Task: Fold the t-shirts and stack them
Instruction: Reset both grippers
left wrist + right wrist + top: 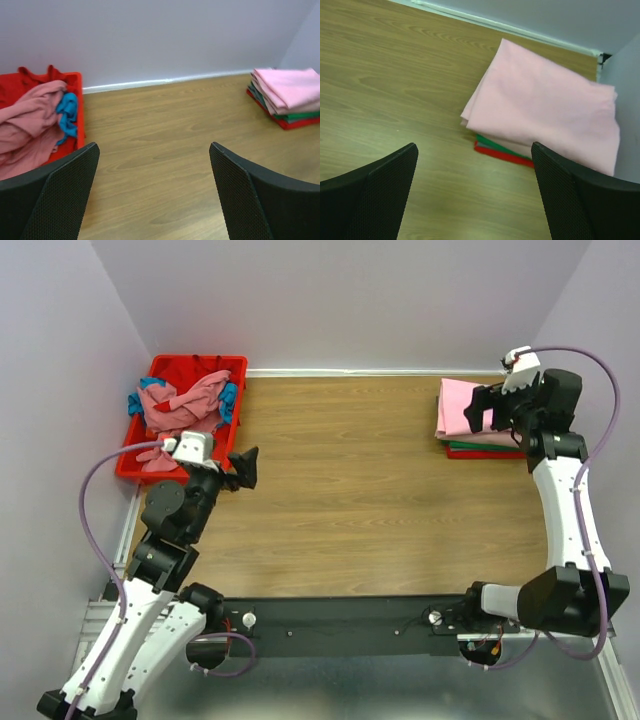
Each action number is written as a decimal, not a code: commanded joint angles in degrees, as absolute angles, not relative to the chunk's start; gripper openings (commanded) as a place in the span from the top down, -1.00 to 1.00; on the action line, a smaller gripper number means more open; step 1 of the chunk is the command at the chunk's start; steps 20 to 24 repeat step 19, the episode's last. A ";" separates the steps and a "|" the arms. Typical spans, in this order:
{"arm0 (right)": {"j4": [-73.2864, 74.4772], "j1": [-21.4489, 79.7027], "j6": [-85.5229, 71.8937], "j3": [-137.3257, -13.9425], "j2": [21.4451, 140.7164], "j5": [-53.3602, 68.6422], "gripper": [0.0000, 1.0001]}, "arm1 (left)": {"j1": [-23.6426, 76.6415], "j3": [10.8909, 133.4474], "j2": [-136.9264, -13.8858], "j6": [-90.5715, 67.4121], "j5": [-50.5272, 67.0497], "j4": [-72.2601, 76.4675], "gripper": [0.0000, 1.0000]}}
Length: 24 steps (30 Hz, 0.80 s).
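Top external: right pincer (pixel 480 410) open at folded t-shirts (pixel 455 405), arm reaching fwd; left pincer (pixel 245 468) open nr bin (pixel 200 359), elbow bent.

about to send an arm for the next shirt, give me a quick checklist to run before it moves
1. left gripper open, nothing in it: ok
2. right gripper open, nothing between its fingers: ok
3. folded stack tidy, pink shirt lying flat on top: ok
4. unfolded shirts waiting in the red bin: ok
5. table bare between bin and stack for folding: ok
6. number of shirts left in the bin: cannot tell, they are tangled
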<state>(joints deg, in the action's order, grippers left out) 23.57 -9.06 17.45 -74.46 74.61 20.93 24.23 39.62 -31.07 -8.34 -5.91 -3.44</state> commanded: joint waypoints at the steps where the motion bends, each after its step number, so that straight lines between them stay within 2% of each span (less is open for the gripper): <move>1: 23.47 -9.31 6.69 -69.62 70.94 20.22 -1.00 | 22.42 46.56 -33.31 -13.97 -18.18 -9.31 -0.97; 6: 18.04 -9.40 0.18 -61.29 62.42 12.95 -1.00 | 16.79 50.27 -36.82 -14.67 -13.73 -12.03 -0.97; 13: 15.73 -9.40 -7.12 -58.01 56.34 -1.66 -1.00 | 16.17 52.38 -35.33 -12.57 -9.67 -13.00 -0.97; 24: 14.06 -9.40 -5.18 -55.37 54.76 -0.44 -0.99 | 16.17 52.21 -34.28 -11.25 -6.16 -13.10 -0.97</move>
